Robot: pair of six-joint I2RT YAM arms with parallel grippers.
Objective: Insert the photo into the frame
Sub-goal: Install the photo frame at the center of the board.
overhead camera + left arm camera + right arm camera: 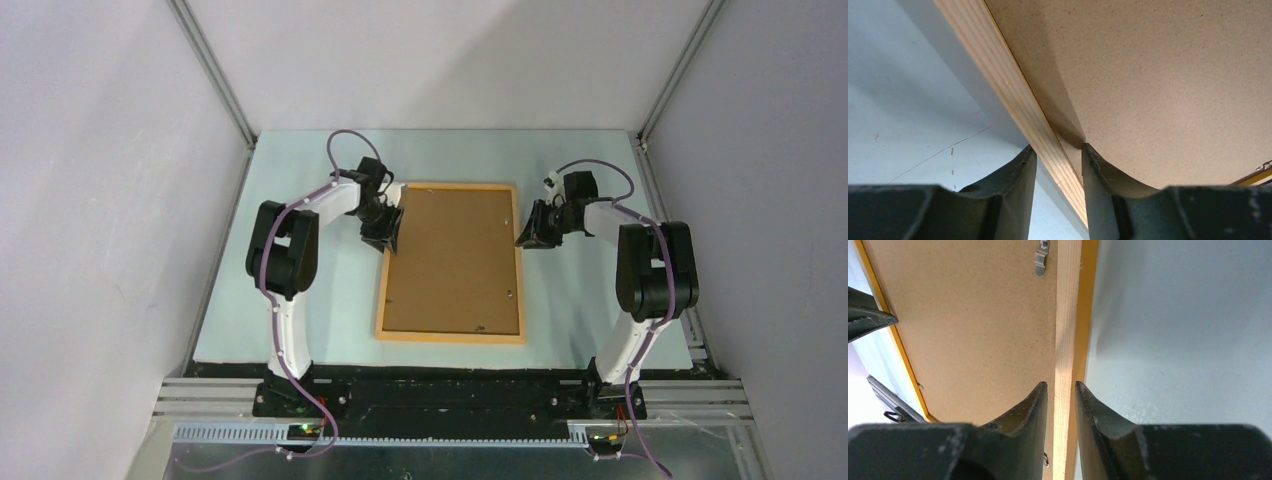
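The frame (pixel 450 337) lies face down in the centre of the worktop (pixel 300 300), and a brown board (pixel 455 260) fills it. The photo is not visible. The left gripper (pixel 1055 149) has its jaws astride the upper left rail and the right gripper (pixel 1061 386) astride the upper right rail. I cannot tell if they pinch. I think both should grip evenly and lift level, so the board stays in. No writing is readable.

Top cam: high on the near side, looks down on whole bench (pixel 300 300). Wrist cams: very close, sighting past left pincer (pixel 1056 152) and right pincer (pixel 1061 390) along opposite rails of the frame (pixel 450 337), centre of top view.
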